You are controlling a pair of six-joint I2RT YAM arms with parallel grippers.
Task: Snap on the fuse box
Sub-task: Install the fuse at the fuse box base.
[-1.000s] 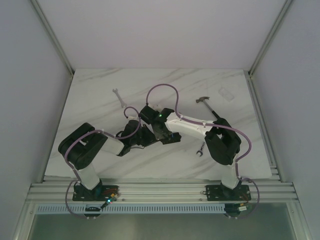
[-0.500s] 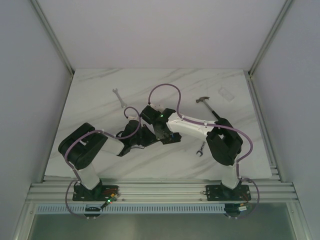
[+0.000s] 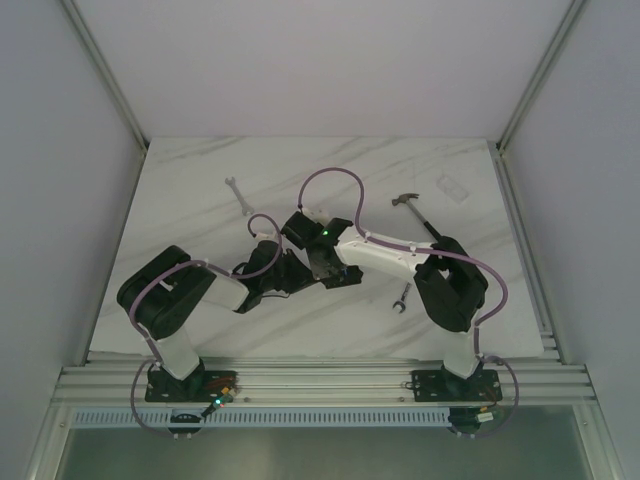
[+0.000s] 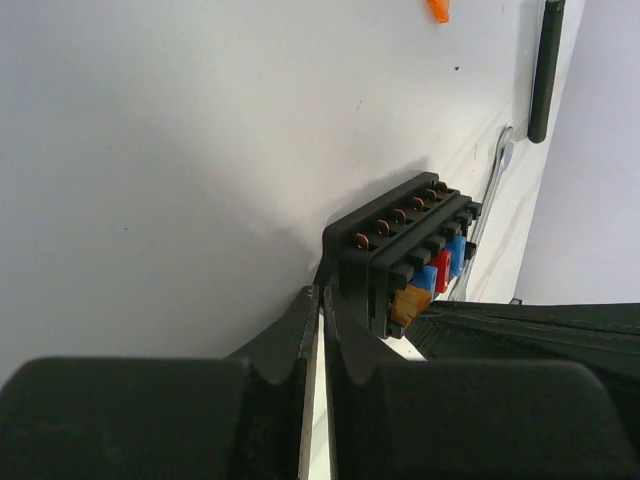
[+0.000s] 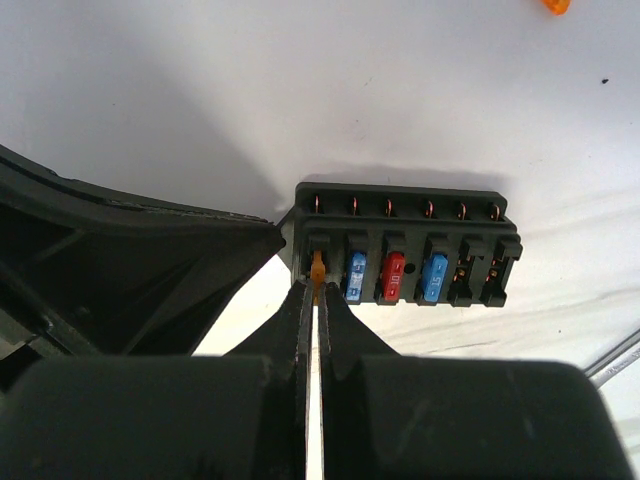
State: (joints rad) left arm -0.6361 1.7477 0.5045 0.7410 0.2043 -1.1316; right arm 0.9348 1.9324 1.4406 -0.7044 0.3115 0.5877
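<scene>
The fuse box [image 5: 400, 245] is a black block on the white table, with blue and red fuses in a row and two empty slots at its right end. It also shows in the left wrist view [image 4: 405, 250]. My right gripper [image 5: 317, 290] is shut on a small orange fuse [image 5: 318, 266] that stands in the leftmost slot. My left gripper [image 4: 322, 292] is shut on a thin tab at the box's end. In the top view both grippers [image 3: 312, 266] meet at mid-table and partly hide the box.
A small wrench [image 3: 237, 195] lies at the back left, a hammer [image 3: 420, 213] and a clear plastic piece [image 3: 453, 189] at the back right. Another wrench [image 3: 401, 297] lies by the right arm. A loose orange piece [image 4: 438, 10] lies beyond the box.
The right wrist has edged slightly to the right. The left arm and the fuse box have not visibly moved.
</scene>
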